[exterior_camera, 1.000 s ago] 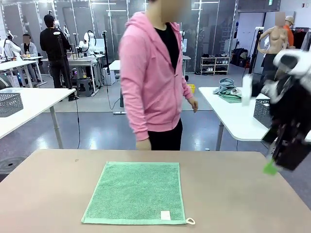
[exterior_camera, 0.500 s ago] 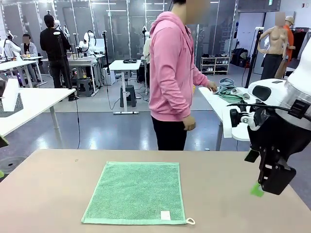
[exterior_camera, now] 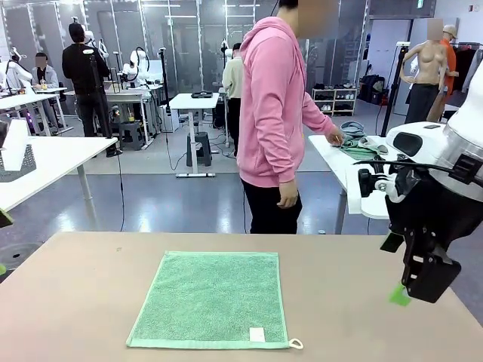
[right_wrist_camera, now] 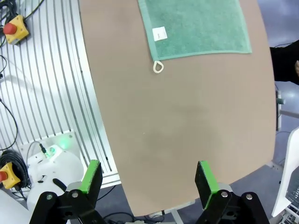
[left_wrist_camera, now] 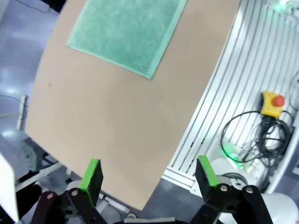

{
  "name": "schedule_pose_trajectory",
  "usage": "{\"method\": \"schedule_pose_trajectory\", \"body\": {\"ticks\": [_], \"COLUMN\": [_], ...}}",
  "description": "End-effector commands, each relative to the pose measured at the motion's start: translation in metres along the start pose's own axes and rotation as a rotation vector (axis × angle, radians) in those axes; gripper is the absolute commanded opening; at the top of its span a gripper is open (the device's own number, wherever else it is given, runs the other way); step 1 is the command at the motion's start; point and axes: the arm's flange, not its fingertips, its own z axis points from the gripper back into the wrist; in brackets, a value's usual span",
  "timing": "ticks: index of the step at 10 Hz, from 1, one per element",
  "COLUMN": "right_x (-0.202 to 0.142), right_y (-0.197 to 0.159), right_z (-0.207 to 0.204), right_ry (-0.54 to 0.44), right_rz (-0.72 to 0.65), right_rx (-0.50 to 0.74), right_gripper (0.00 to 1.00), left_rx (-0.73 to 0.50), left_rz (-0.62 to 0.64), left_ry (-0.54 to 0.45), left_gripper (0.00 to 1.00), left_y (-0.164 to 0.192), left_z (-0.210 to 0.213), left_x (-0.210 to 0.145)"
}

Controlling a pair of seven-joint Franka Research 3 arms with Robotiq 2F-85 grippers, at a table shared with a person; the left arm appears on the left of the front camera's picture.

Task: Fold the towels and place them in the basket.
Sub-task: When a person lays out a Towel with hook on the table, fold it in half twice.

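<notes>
On the tan bench [exterior_camera: 355,302], centre, close to its far edge: mint green towel [exterior_camera: 211,299] spread flat, white loop [exterior_camera: 296,344] at its front right corner. Left tool [left_wrist_camera: 148,179] and right tool [right_wrist_camera: 147,179] both released, empty, by the bench's side edges. Beyond the far edge: person in pink hoodie [exterior_camera: 275,105], grey workshop floor [exterior_camera: 151,204].

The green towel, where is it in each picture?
Front view: the green towel lies flat in the bottom middle.
Left wrist view: at the top, left of middle.
Right wrist view: at the top, right of middle.
Shared landmark: the tan table lies under it in all three.
</notes>
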Motion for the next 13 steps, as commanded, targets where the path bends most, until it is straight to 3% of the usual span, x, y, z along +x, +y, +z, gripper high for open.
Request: {"method": "schedule_pose_trajectory", "body": {"ticks": [1, 2, 4, 7, 9, 13], "right_x": [0.028, 0.038, 0.058, 0.084, 0.093, 0.099], "right_y": [-0.006, -0.004, 0.001, 0.009, 0.007, 0.008], "right_z": [-0.042, -0.058, -0.092, -0.149, -0.185, -0.208], "right_ry": [0.010, 0.041, 0.060, 0.104, 0.086, 0.115], "right_rz": [0.015, 0.047, 0.113, 0.228, 0.247, 0.263], "right_rx": [0.086, 0.099, 0.136, 0.154, 0.171, 0.192], "right_gripper": [1.00, 1.00, 1.00, 1.00, 1.00, 1.00], "left_rx": [-0.062, -0.088, -0.031, -0.101, -0.130, -0.162], "left_rz": [-0.083, -0.121, -0.171, -0.264, -0.275, -0.288], "left_ry": [0.028, -0.001, 0.087, 0.019, 0.059, 0.074], "left_gripper": [1.00, 1.00, 1.00, 1.00, 1.00, 1.00], "left_y": [0.005, 0.003, 0.000, -0.009, -0.009, -0.008], "left_z": [-0.040, -0.060, -0.098, -0.159, -0.197, -0.224], "left_x": [0.026, 0.036, 0.050, 0.073, 0.079, 0.077]}}
